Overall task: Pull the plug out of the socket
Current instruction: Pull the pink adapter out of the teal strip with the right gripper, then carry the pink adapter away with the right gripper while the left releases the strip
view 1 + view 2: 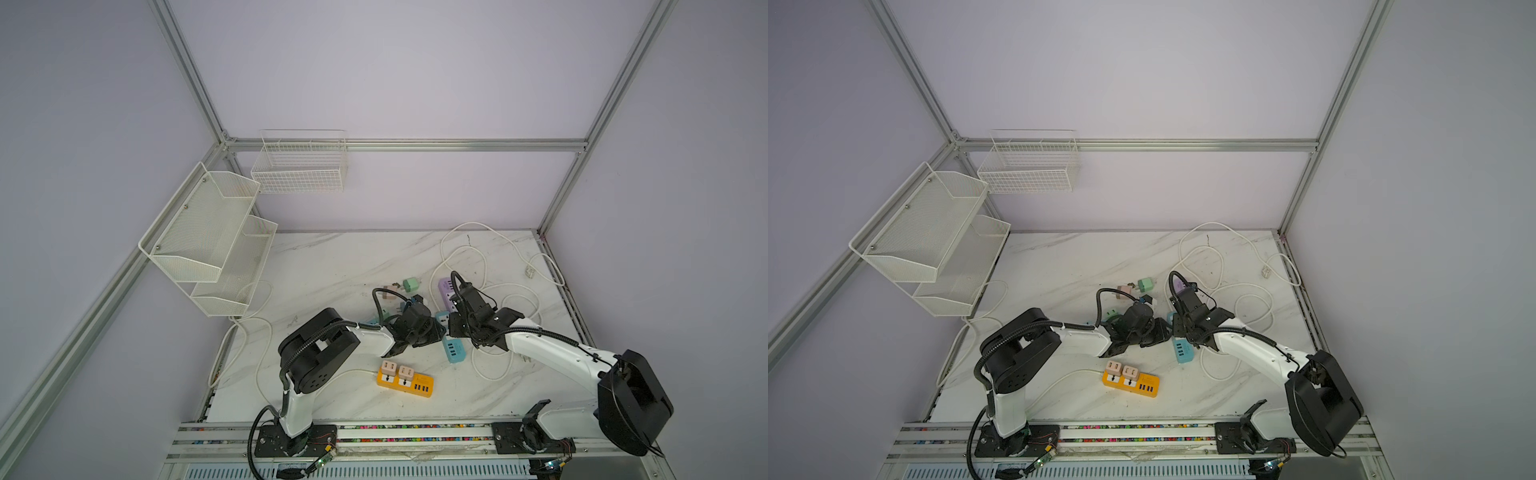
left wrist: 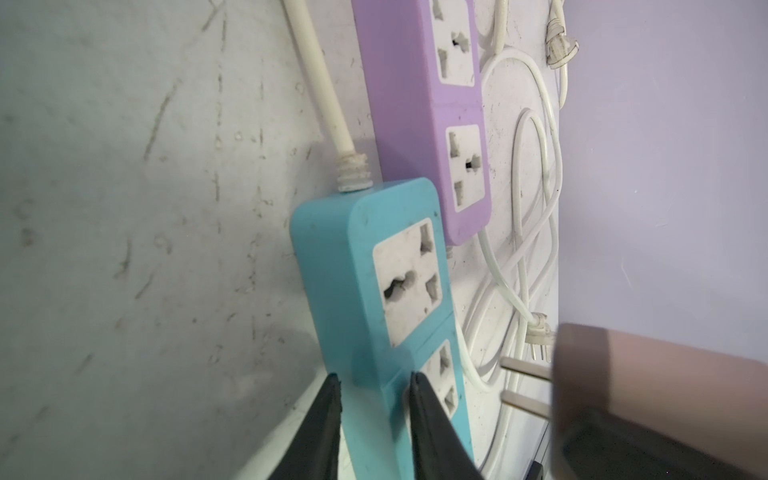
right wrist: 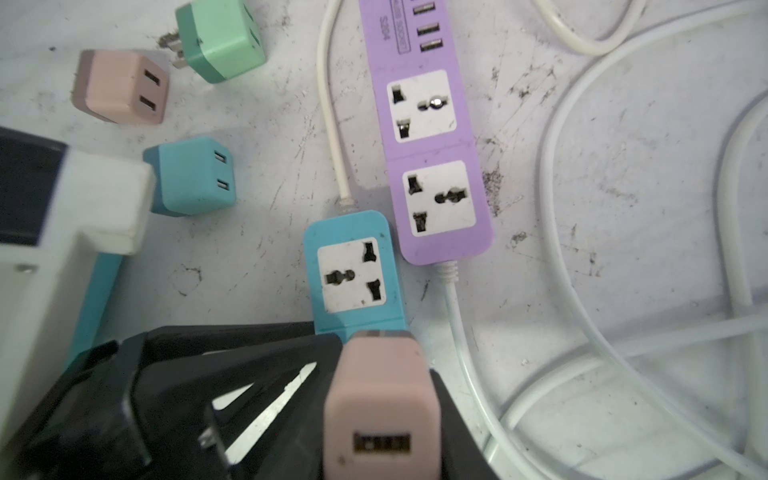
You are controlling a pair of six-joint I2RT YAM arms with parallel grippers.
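- The right gripper is clamped on one pink plug, a matte block with rounded corners and one USB slot in its end face.
- The plug's two flat metal prongs are bare and out of the socket, apart from the strip's face.
- The left gripper has two black tapered fingers, which pinch the long edge of the blue strip.
- There are two blue strips, of smooth plastic with rounded corners. The one at the grippers has two white three-hole sockets, both empty, and a ribbed white collar where its cord enters.
- One purple strip has its end just beside the blue strip's corner. It shows two empty white sockets and three USB slots.
- One orange strip lies nearer the arm bases and carries two pink plugs.
- Three loose plugs lie on the table: a pink cube, a green cube with its prongs showing, and a blue cube. Each has two slots.
- The cords are white, smooth and round, and lie in several loops.
- The table is white with marble veining, scuffed and smudged.
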